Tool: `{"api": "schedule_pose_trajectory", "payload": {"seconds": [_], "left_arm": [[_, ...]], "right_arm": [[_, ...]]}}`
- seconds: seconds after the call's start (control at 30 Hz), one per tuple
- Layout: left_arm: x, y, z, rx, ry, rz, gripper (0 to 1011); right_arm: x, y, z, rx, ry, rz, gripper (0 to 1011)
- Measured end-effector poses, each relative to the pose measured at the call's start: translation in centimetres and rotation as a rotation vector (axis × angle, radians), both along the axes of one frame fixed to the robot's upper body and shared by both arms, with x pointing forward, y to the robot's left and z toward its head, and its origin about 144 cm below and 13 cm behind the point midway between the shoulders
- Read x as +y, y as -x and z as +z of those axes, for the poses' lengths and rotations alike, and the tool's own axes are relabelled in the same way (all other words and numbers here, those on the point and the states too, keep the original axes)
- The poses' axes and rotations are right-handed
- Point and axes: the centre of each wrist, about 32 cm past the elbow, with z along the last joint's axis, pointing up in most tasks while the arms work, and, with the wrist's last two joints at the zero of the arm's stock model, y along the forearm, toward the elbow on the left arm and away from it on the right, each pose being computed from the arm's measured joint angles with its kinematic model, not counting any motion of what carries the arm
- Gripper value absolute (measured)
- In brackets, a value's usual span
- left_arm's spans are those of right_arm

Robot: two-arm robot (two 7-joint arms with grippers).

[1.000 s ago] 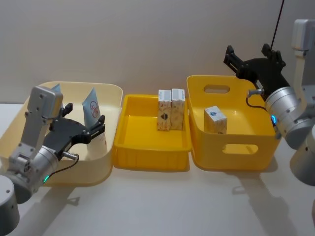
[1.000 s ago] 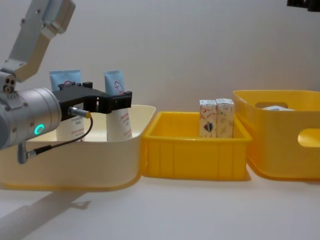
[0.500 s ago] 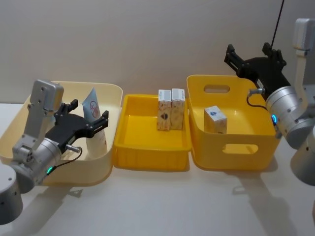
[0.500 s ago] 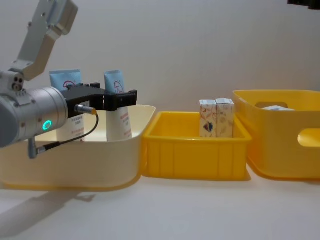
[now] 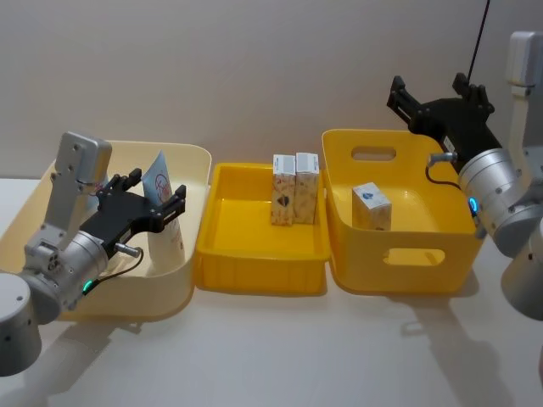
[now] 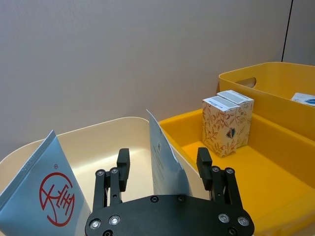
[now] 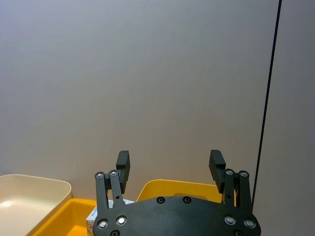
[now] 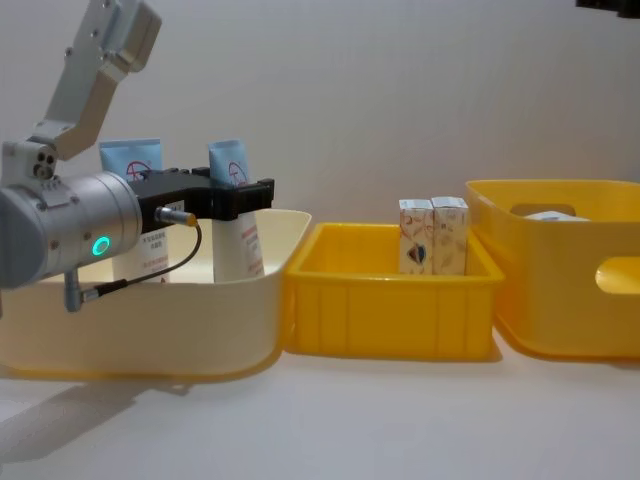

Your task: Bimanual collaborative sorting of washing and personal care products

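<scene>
Two light blue and white tubes stand in the cream bin (image 5: 193, 154). My left gripper (image 5: 154, 203) is open, and its fingers (image 6: 123, 163) flank the nearer tube (image 6: 166, 164) at its upper part. The other tube (image 6: 47, 194) stands beside it. From the chest both tubes (image 8: 232, 160) (image 8: 130, 160) show behind the left gripper (image 8: 240, 194). Two printed cartons (image 5: 294, 188) stand upright in the middle yellow tray (image 5: 254, 273). A white carton (image 5: 371, 206) lies in the right yellow bin (image 5: 399, 254). My right gripper (image 5: 437, 100) hangs open above that bin's back rim, holding nothing.
The three containers stand side by side against the wall, rims nearly touching. Bare white table (image 5: 280, 356) lies in front of them. A thin black cable (image 5: 480, 38) runs up the wall behind my right arm.
My left gripper has moved slightly forward in the cream bin, so its open fingers now sit on either side of the nearer tube. The right arm has not moved.
</scene>
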Motion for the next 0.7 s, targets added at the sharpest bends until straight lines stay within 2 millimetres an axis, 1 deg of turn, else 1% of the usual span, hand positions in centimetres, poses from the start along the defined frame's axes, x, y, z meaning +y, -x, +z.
{"api": "schedule_pose_trajectory", "payload": {"seconds": [0.03,0.07,0.1,0.13,0.17,0.27,0.3,0.37,0.4,0.47,0.5,0.53,0.57,0.6,0.63,0.7], "left_arm": [[0.00,-0.03,0.00,0.000,0.000,-0.001,862],[0.00,-0.09,0.00,0.001,0.000,-0.002,822],[0.00,-0.12,0.00,0.001,0.001,-0.002,813],[0.00,-0.14,0.00,0.001,0.001,-0.002,764],[0.01,-0.19,0.00,0.002,0.001,-0.003,748],[0.01,-0.25,0.00,0.002,0.001,-0.004,629],[0.01,-0.29,0.02,0.002,0.001,-0.005,629],[0.00,-0.31,0.01,0.002,0.002,-0.005,571],[0.01,-0.34,0.01,0.002,0.002,-0.006,510],[0.01,-0.37,0.02,0.002,0.002,-0.006,449],[0.01,-0.37,0.02,0.002,0.002,-0.006,449],[0.01,-0.39,0.01,0.003,0.002,-0.006,385],[0.01,-0.40,0.00,0.003,0.001,-0.006,362],[0.02,-0.42,0.00,0.003,0.001,-0.006,302],[0.02,-0.43,0.01,0.003,0.001,-0.007,302],[0.02,-0.44,0.01,0.003,0.001,-0.007,248]], "right_arm": [[0.00,0.00,0.00,0.000,0.000,0.000,1001],[0.00,0.00,0.00,0.000,0.000,0.000,1001],[0.00,0.00,0.00,0.000,0.000,0.000,1001],[0.00,0.00,0.00,0.000,0.000,0.000,1001],[0.00,0.00,0.00,0.000,0.000,0.000,1001],[0.00,0.00,0.00,0.000,0.000,0.000,1001],[0.00,0.00,0.00,0.000,0.000,0.000,1001],[0.00,0.00,0.00,0.000,0.000,0.000,1001],[0.00,0.00,0.00,0.000,0.000,0.000,1001],[0.00,0.00,0.00,0.000,0.000,0.000,1001],[0.00,0.00,0.00,0.000,0.000,0.000,1001],[0.00,0.00,0.00,0.000,0.000,0.000,1001],[0.00,0.00,0.00,0.000,0.000,0.000,1001],[0.00,0.00,0.00,0.000,0.000,0.000,1001],[0.01,0.00,0.00,0.000,0.000,0.000,1001],[0.00,0.00,0.00,0.000,0.000,0.000,1001]]}}
